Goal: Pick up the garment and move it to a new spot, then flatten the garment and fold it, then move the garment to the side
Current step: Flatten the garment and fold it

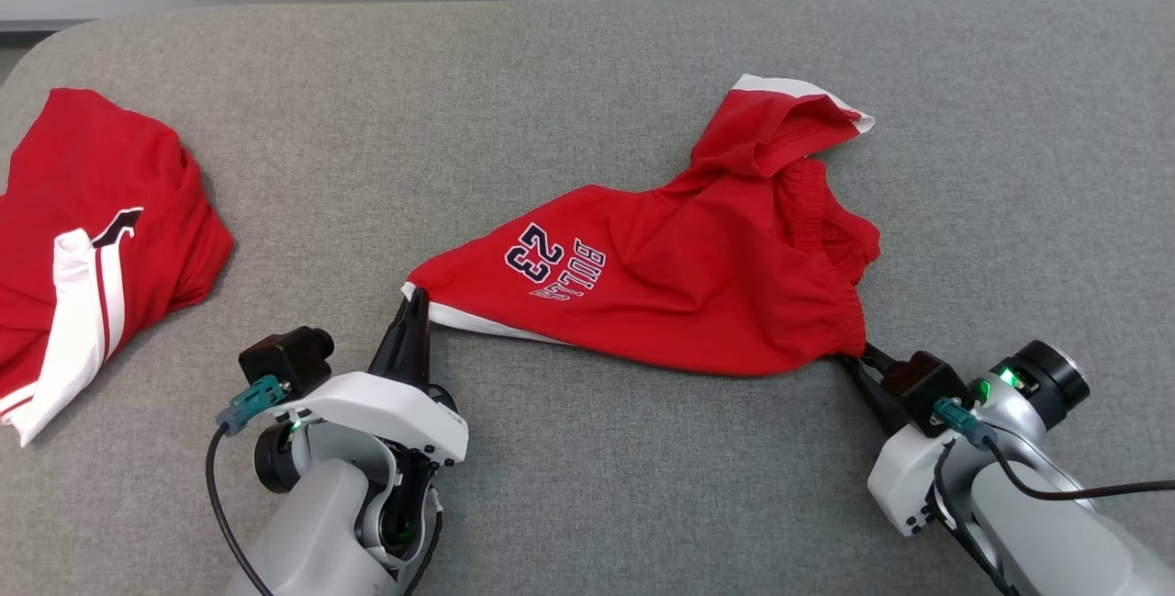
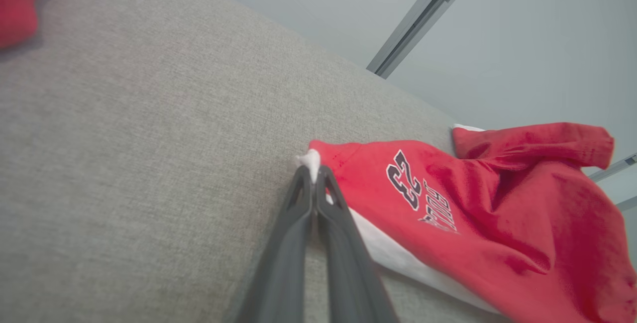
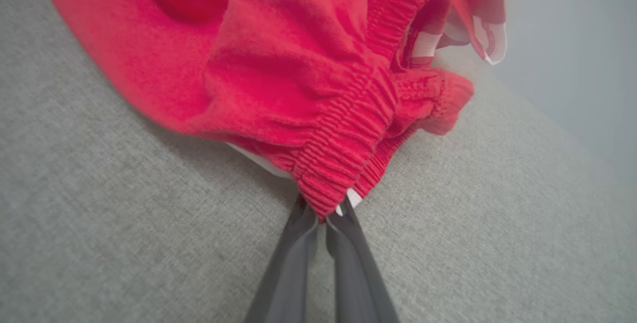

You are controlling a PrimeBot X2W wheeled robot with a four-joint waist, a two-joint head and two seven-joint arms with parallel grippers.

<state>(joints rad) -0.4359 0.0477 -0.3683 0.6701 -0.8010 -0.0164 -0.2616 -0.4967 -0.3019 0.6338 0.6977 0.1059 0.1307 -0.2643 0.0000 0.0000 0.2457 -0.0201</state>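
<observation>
Two corners of the shorts (image 1: 679,275) are clenched, left pincer (image 1: 418,298) at hem, right pincer (image 1: 849,360) at waistband; table (image 1: 551,100) open beyond.

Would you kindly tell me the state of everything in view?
Red shorts: crumpled, unfolded, held at two ends.
Left gripper: shut on the shorts' white-trimmed hem corner.
Right gripper: shut on the shorts' elastic waistband.
Second red garment: bunched, lying at left, untouched.

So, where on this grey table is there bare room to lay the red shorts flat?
Bare table lies between the other red garment and the shorts, along its far edge, and right of the shorts. Crowded: the left edge, and the near side where the left pincer and right pincer grip the shorts.
</observation>
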